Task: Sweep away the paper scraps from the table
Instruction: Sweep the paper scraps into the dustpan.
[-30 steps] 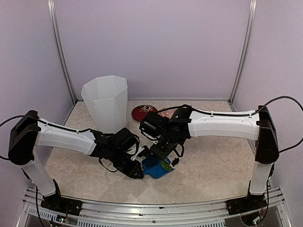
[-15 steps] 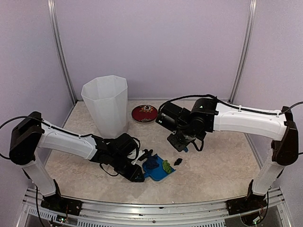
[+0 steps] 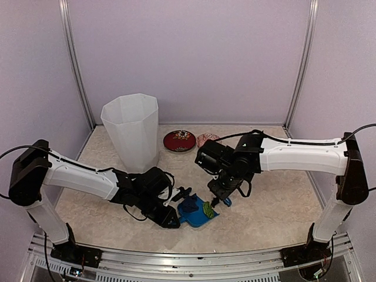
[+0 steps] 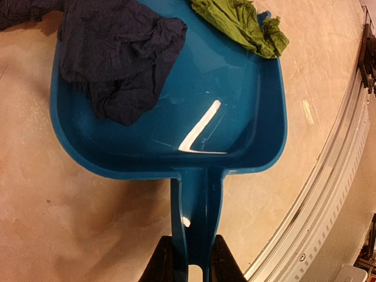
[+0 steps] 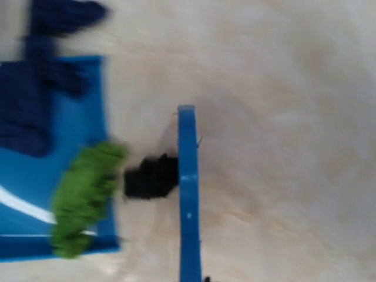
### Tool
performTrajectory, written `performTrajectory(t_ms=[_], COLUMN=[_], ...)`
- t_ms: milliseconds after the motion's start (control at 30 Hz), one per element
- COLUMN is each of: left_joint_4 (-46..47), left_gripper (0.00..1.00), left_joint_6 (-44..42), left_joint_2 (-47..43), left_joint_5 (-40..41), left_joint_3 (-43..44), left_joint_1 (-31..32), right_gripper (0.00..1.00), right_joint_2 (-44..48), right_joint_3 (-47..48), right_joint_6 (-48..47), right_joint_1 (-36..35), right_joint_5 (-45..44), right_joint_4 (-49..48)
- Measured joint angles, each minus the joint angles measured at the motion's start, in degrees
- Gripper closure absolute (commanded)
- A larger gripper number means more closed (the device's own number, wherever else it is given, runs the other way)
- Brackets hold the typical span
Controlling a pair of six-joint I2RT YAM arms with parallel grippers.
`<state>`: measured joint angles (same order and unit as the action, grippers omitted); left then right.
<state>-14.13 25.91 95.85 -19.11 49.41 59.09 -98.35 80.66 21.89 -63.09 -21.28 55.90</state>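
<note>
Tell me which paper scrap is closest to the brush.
The black scrap, on the bare table right beside the blue brush; the green scrap and navy scrap lie on the dustpan.

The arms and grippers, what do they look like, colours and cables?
Both the left arm and right arm have smooth white tubular links with chunky black joint housings. Thin black cables run along each. The left gripper and right gripper are black.

Two paper scraps (image 4: 117, 53) are lying in the dustpan (image 4: 235, 135) on the table (image 3: 276, 205); a third scrap (image 5: 150, 175) is sitting between the dustpan's mouth and the brush (image 5: 187, 194). The bin (image 3: 130, 129) and two bowls (image 3: 179, 141) are standing behind
</note>
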Motion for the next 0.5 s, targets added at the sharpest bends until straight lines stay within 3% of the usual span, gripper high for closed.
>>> performTrajectory(t_ms=[300, 500], left_joint_4=[0.00, 0.74], left_gripper=[1.00, 1.00], left_joint_6=[0.39, 0.81], left_joint_2=[0.00, -0.11], left_joint_5=[-0.04, -0.24], left_joint_3=[-0.20, -1.33], left_joint_1=[0.00, 0.00], right_gripper=[1.00, 1.00], right_joint_2=[0.02, 0.96], right_joint_3=[0.28, 3.34], right_joint_6=[-3.89, -4.59], right_joint_1=[-1.62, -2.16], right_joint_5=[10.05, 8.90], right_joint_4=[-3.50, -1.46])
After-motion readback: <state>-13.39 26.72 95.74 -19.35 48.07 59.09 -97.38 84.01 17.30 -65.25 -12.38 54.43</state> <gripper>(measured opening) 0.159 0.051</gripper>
